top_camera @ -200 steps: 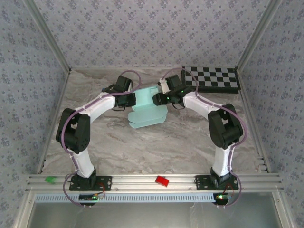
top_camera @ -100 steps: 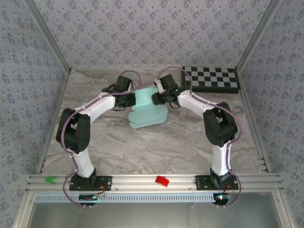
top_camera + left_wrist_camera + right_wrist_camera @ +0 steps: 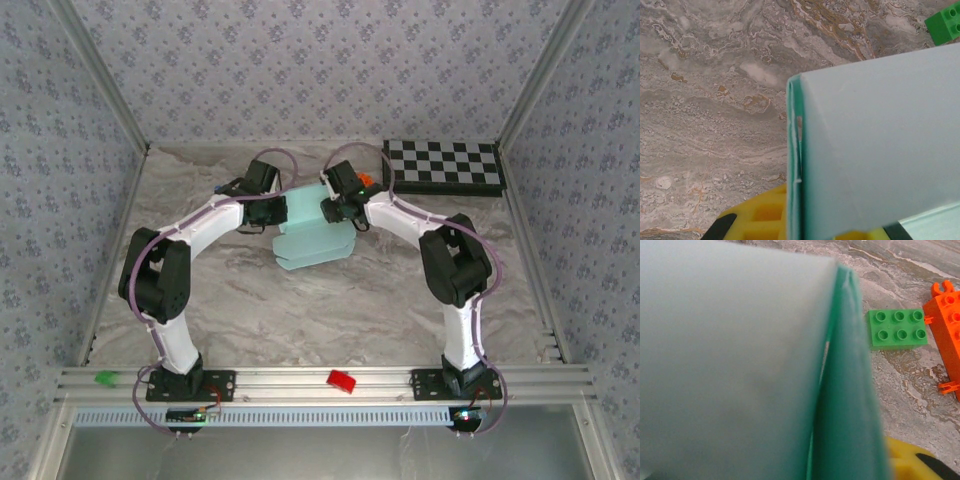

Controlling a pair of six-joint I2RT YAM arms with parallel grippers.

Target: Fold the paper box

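The paper box [image 3: 312, 238] is a pale aqua sheet, partly folded, lying mid-table with its back part raised between the two wrists. My left gripper [image 3: 277, 212] is shut on the raised left fold. In the left wrist view the doubled edge of the paper box [image 3: 796, 165] runs down between the yellow fingers [image 3: 752, 217]. My right gripper [image 3: 333, 208] is at the right side of the raised part. In the right wrist view the paper box [image 3: 740, 370] is pressed close against the camera. One yellow finger [image 3: 905, 460] shows beside it and the other is hidden, so the jaw gap cannot be judged.
A black-and-white checkerboard [image 3: 445, 167] lies at the back right. A green brick [image 3: 897, 329] and an orange brick [image 3: 947, 335] sit on the marble just behind the box. A red brick [image 3: 342, 381] and a green brick [image 3: 104, 378] rest on the front rail.
My right arm has swung a little left and turned, its gripper staying at the right side of the box's raised part. The orange brick now shows behind it. The left arm has not moved.
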